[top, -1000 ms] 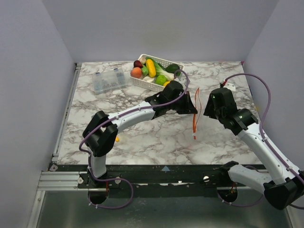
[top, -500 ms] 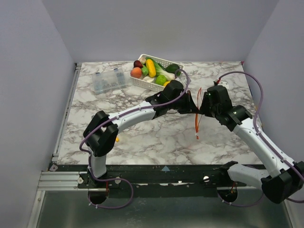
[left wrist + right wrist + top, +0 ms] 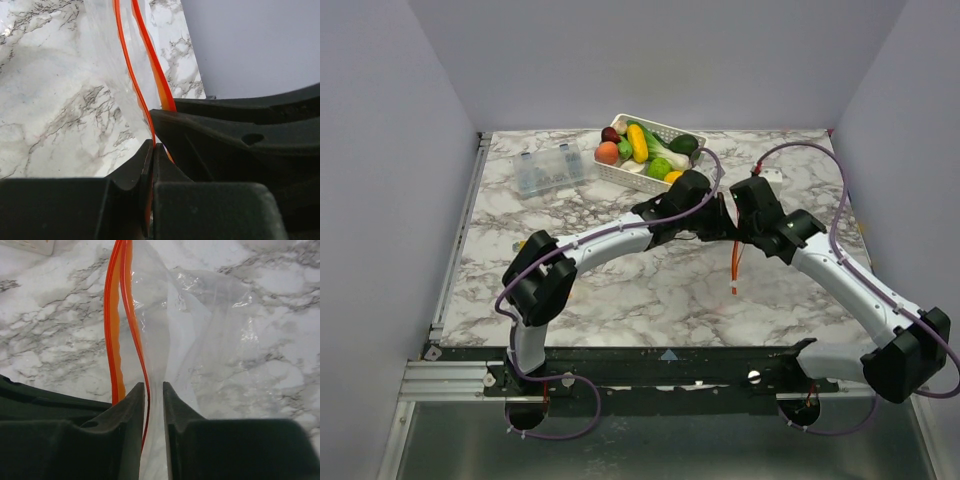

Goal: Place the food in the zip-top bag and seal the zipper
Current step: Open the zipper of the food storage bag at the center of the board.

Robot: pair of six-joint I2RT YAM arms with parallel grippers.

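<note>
Zip-top bag (image 3: 210, 330): thin clear plastic film, glossy and creased, catching bright glints. Zipper (image 3: 115, 325): smooth red-orange plastic, slightly translucent. Worktop (image 3: 620, 290): white-and-grey marble pattern, smooth, with a soft sheen. Jaws of left gripper (image 3: 152, 147) and right gripper (image 3: 153, 387): matt black plastic, finely grained. Basket (image 3: 615, 175): white slotted plastic. Food (image 3: 638, 143) inside: shiny moulded plastic. Compartment box (image 3: 548, 170): clear hard plastic. Rail (image 3: 440, 378) at near edge: bare pale metal.

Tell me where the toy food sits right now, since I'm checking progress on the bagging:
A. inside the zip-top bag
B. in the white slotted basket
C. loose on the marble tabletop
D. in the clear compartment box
B: the toy food is all piled in the white slotted basket at the far edge of the table, and the zip-top bag looks empty in the right wrist view.
</note>
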